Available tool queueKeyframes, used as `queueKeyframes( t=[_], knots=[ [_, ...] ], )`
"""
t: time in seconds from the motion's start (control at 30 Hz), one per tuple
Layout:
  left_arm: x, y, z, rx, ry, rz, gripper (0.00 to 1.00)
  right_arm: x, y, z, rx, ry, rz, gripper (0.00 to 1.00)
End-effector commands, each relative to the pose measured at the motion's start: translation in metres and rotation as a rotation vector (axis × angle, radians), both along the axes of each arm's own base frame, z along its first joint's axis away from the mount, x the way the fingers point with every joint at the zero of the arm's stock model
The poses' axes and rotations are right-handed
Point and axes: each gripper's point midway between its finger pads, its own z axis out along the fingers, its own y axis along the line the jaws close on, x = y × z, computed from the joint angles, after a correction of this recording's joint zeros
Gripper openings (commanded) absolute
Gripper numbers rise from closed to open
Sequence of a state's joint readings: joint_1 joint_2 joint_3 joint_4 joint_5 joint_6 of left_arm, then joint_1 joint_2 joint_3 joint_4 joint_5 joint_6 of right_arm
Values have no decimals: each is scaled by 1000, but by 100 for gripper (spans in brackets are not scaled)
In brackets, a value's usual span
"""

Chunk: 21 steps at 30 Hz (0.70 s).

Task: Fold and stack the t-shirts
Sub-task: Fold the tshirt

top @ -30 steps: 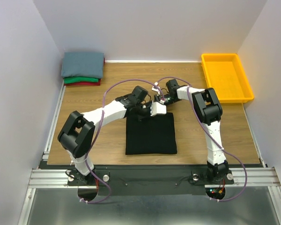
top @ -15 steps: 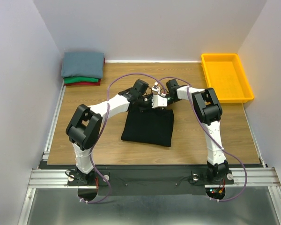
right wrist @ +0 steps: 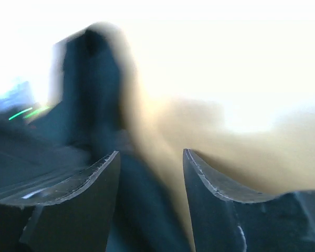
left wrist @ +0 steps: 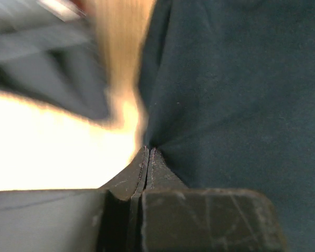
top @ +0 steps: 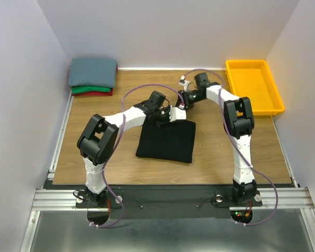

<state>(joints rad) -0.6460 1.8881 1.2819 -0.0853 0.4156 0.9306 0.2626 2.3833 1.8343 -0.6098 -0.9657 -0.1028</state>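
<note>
your left gripper (left wrist: 148,151) pinches the far edge of the folded plain black cloth t-shirt (top: 165,142) at centre, likely to drag it toward the grey-blue, green and red folded stack (top: 93,76) at ten o'clock. your right gripper (right wrist: 151,157) hangs spread, holding nothing.

Pulled the right tool (top: 182,101) off the far edge of the black t-shirt (top: 165,143) and lifted it away beyond that edge, jaws now parted and gripping nothing. Turned the black t-shirt out of square, with its near edge slanting and drawn a little farther up the desk (top: 121,168). Swung the elbow of the left arm (top: 97,139) in closer to the shirt's left side.
</note>
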Motion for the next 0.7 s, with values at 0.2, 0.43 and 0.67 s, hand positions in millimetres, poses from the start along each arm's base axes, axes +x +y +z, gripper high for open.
queueKeyframes(
  t=[0.2, 0.43, 0.67],
  knots=[
    [-10, -5, -11, -32, 198, 101, 32, 71, -101, 90, -205, -319, -294, 61],
    [-5, 26, 58, -156, 153, 187, 54, -27, -90, 104, -91, -171, -223, 52],
    [-49, 60, 66, -235, 304, 240, 51, -121, -42, 88, -35, -62, -15, 46]
  ],
)
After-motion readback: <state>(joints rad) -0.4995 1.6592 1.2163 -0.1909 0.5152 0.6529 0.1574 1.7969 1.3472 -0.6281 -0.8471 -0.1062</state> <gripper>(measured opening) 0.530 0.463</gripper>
